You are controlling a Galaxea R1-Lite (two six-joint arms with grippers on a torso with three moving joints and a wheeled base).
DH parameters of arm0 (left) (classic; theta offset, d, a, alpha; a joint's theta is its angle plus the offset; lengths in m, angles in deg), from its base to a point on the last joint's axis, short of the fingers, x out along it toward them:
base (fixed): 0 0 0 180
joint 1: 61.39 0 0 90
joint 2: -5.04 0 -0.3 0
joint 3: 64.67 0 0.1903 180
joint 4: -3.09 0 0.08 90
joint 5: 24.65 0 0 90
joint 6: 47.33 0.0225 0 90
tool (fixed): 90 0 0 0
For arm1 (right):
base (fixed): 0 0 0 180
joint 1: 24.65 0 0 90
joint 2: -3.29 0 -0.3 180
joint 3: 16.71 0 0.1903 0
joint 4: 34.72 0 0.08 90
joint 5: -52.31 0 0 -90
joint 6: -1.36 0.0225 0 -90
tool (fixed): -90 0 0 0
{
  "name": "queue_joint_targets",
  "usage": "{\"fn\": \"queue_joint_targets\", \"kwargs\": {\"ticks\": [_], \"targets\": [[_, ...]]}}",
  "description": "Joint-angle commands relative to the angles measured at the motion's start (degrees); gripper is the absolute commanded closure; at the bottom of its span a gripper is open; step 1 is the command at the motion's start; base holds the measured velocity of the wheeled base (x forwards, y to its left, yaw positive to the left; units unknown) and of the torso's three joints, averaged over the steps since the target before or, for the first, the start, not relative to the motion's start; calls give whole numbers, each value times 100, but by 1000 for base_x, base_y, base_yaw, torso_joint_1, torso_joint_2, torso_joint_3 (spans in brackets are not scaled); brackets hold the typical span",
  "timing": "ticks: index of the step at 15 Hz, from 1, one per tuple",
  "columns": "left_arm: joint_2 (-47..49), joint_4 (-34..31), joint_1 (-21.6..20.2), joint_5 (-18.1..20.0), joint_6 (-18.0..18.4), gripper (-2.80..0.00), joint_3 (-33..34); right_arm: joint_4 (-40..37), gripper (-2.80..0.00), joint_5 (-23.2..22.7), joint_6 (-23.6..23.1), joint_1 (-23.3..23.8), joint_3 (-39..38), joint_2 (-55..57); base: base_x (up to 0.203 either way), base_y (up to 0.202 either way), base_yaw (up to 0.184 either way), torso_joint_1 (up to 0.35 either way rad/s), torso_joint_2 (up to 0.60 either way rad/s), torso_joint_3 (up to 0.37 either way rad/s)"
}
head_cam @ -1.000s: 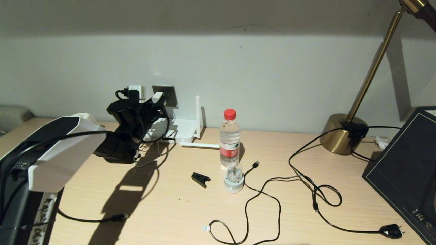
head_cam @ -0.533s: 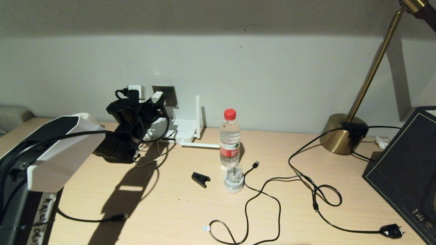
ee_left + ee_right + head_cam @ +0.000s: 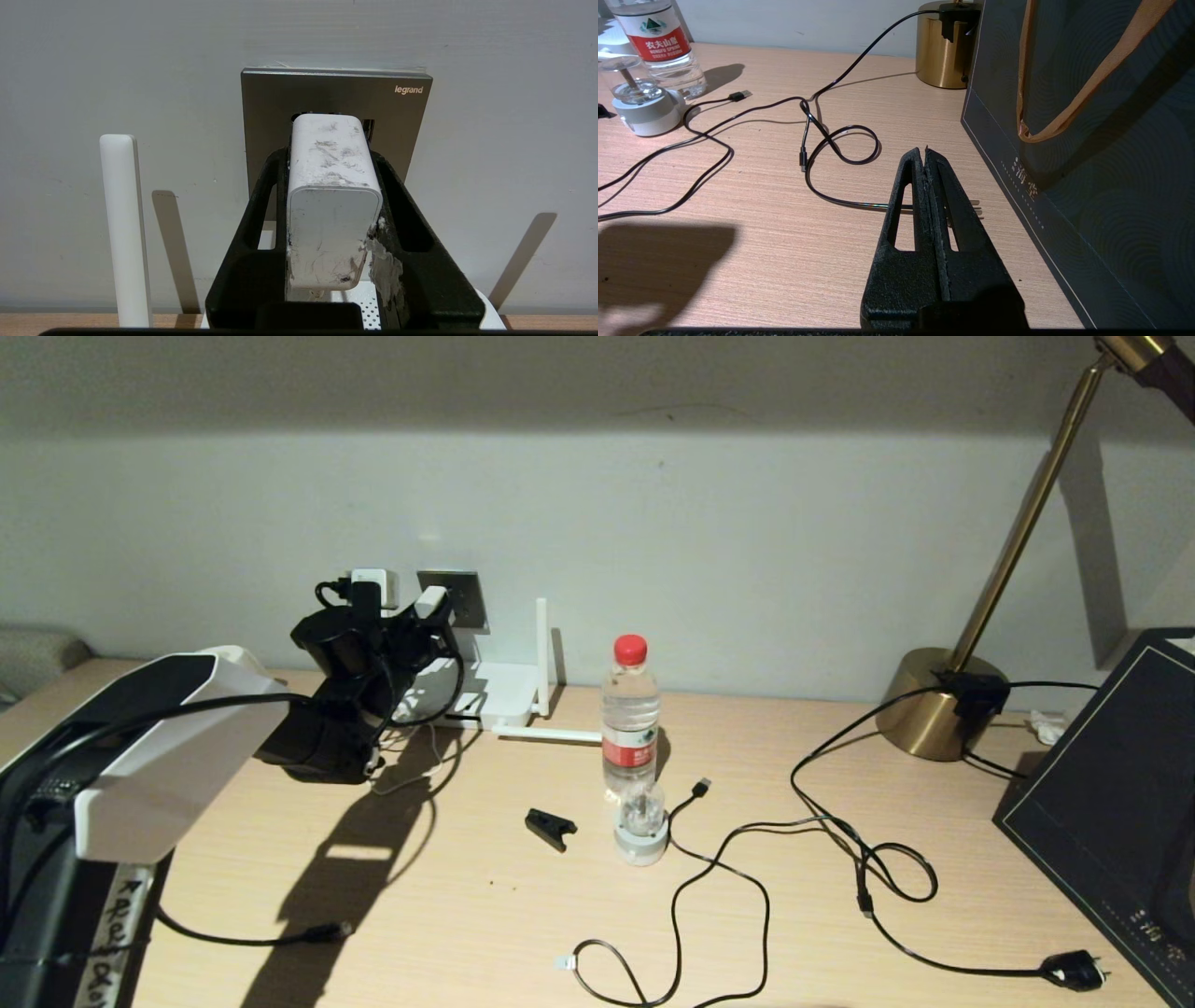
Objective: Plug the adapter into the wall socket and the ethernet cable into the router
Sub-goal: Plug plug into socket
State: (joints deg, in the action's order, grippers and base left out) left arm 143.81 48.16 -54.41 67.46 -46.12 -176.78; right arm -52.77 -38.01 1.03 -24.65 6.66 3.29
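My left gripper (image 3: 331, 156) is shut on the white adapter (image 3: 331, 186), one black finger on each side. The adapter's far end is up against the grey wall socket (image 3: 406, 121), its prongs hidden. In the head view the adapter (image 3: 429, 602) sits in front of the socket's left half. The white router (image 3: 499, 693) lies below the socket with an antenna (image 3: 541, 649) upright. The black ethernet cable (image 3: 597, 945) lies at the front of the table, its clear connector (image 3: 563, 962) free. My right gripper (image 3: 924, 151) is shut and empty, hovering over the table.
A water bottle (image 3: 629, 714) and small white dome (image 3: 640, 831) stand mid-table beside a black clip (image 3: 549, 827). A USB-tipped cable (image 3: 702, 787) and a black mains plug (image 3: 1074, 971) lie loose. A brass lamp base (image 3: 938, 705) and dark bag (image 3: 1111, 803) stand on the right.
The left gripper with the adapter has not moved. Everything else is still.
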Motion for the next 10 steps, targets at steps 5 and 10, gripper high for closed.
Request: {"fn": "queue_joint_targets", "kwargs": {"ticks": [5,10], "targets": [[44,45,23,-7,2,0,15,5,0,-3,-2,0,-202,6,0,0,0,0,0,0],[62,47,23,-9,-6,0,13,5,0,-3,-2,0,-202,9,0,0,0,0,0,0]]}}
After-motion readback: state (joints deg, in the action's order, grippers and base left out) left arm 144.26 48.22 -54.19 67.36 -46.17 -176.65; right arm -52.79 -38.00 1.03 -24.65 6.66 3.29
